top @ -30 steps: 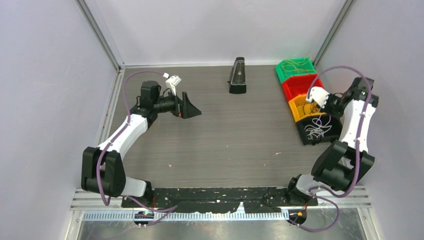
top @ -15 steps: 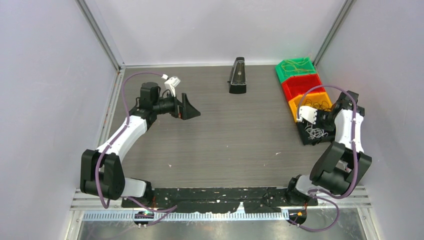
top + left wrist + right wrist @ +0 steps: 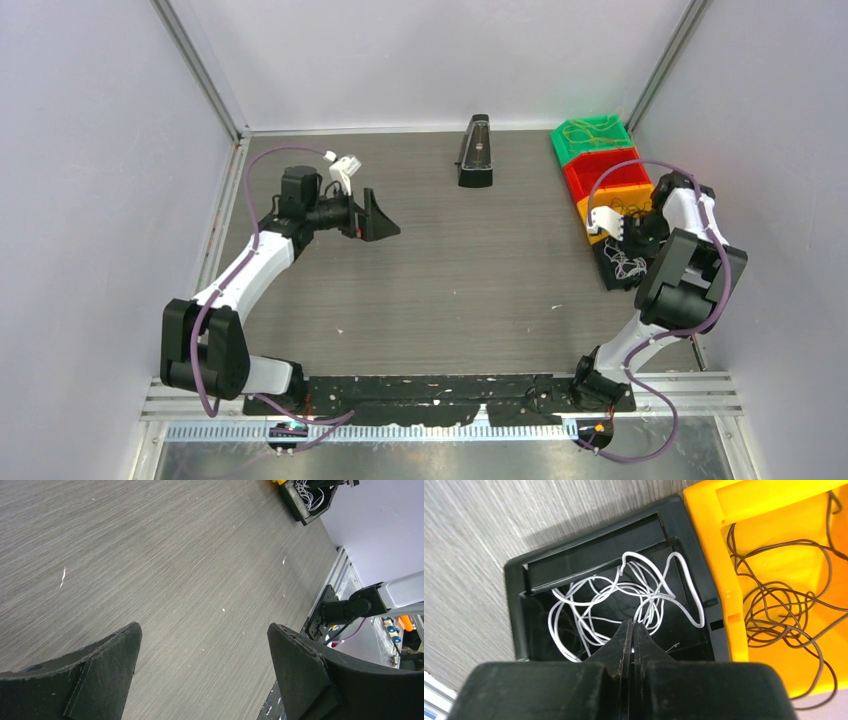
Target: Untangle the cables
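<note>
White cables (image 3: 624, 597) lie in loose loops inside a black bin (image 3: 516, 605). Dark brown cables (image 3: 784, 605) lie in the orange bin (image 3: 711, 535) beside it. My right gripper (image 3: 631, 623) is shut, its tips just above the white loops; I cannot tell whether a strand is pinched. In the top view it (image 3: 630, 242) hangs over the black bin (image 3: 612, 280). My left gripper (image 3: 385, 215) is open and empty above bare table at the back left; its fingers (image 3: 112, 650) frame only table surface. No tangle shows on the table.
A row of bins stands at the back right: green (image 3: 590, 135) with yellow wire, red (image 3: 600, 170), orange (image 3: 590, 212), black. A black wedge-shaped block (image 3: 475, 150) stands at the back centre. Walls close in on both sides.
My right arm has folded back and lowered, carrying its gripper from over the orange bin to over the black bin. The left arm has barely moved.
</note>
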You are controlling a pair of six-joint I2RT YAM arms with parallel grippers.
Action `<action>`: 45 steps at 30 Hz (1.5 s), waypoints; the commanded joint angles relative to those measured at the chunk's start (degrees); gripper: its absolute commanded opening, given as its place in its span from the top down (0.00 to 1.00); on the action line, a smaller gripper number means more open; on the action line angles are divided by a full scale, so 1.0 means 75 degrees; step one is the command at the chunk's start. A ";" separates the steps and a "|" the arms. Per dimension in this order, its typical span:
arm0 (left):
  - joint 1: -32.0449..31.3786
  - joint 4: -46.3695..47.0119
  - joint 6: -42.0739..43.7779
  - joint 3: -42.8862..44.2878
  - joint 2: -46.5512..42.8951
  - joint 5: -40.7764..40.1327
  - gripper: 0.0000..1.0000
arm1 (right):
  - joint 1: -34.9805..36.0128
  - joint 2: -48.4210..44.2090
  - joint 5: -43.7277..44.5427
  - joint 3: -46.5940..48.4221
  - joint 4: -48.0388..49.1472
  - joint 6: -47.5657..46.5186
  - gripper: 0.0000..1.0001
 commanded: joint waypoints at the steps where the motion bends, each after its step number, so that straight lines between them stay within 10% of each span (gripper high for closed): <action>1: -0.0025 -0.0281 0.0288 0.0169 -0.0163 -0.0071 0.00 | 0.0012 0.0428 0.0454 0.0454 0.0183 0.0252 0.94; 9: -0.0038 -0.0606 0.0473 0.0487 0.0064 -0.0089 0.01 | 0.0035 0.0775 0.0696 0.0175 0.0952 0.0143 0.93; 22: -0.0036 -0.0900 0.0740 0.0707 0.0098 -0.0014 0.01 | 0.0050 -0.0023 0.0519 -0.0141 0.0877 0.0752 0.47; 37: -0.0039 -0.1232 0.0879 0.0512 -0.0362 -0.0234 0.01 | 0.0056 -0.1207 -0.0383 0.1510 -0.1420 0.1072 0.18; 45: -0.0025 -0.1575 0.1137 0.0687 -0.0855 -0.0858 0.01 | 0.0123 -0.0072 -0.2784 0.5082 -0.2203 0.5280 0.03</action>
